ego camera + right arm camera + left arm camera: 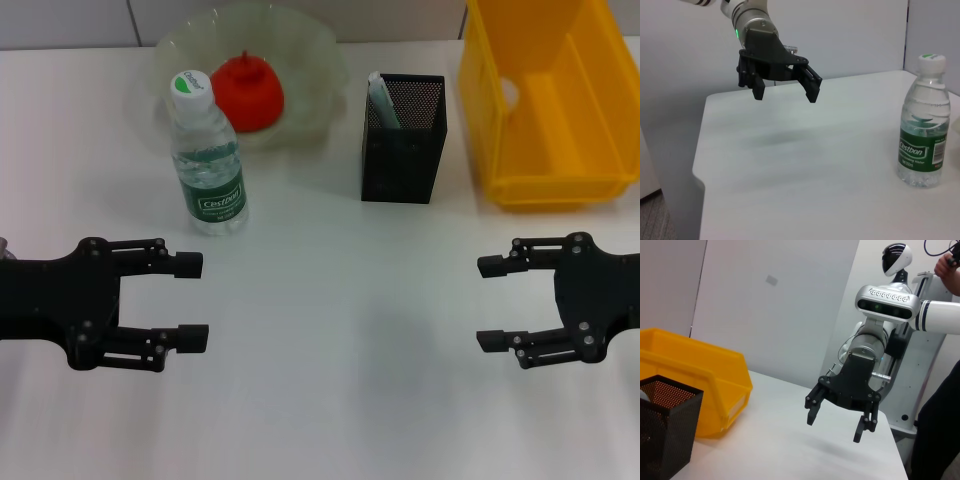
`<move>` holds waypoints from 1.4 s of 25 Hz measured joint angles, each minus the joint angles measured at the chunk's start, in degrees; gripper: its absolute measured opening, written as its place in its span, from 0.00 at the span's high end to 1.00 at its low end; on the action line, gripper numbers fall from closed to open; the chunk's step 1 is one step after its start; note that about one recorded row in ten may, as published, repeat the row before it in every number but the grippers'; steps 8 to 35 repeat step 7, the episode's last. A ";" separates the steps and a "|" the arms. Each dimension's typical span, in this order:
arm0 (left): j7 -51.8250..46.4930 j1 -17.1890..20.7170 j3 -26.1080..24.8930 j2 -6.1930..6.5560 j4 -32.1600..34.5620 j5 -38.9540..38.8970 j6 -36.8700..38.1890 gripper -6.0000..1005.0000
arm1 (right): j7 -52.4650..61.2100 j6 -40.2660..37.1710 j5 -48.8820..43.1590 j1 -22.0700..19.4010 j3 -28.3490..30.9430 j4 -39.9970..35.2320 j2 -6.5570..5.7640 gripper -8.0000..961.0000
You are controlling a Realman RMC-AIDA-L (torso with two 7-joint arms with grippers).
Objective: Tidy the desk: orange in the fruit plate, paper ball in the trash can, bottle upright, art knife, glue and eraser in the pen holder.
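Observation:
The orange (247, 90) lies in the clear fruit plate (310, 60) at the back. In front of the plate the bottle (207, 160) (922, 125) stands upright with its white cap on. The black mesh pen holder (403, 140) (660, 430) holds a pale tube (383, 100) that looks like the glue. To its right stands the yellow trash can (545, 100) (695, 385). The paper ball, art knife and eraser do not show. My left gripper (190, 300) (786, 96) hovers open and empty at the near left. My right gripper (492, 303) (835, 429) hovers open and empty at the near right.
The white table (340, 330) spreads between the two grippers. Its far edge meets a wall behind the plate and the trash can. In the left wrist view a person stands beyond the table's right end.

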 joint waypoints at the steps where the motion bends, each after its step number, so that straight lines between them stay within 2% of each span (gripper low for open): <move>1: 0.00 0.01 -0.02 -0.01 0.00 0.00 0.00 0.19 | 0.00 0.00 0.00 0.00 0.00 0.00 0.00 0.20; 35: 0.12 0.27 -0.06 -0.10 0.10 0.00 0.01 0.19 | -0.01 0.03 0.20 0.16 0.05 0.00 -0.04 0.20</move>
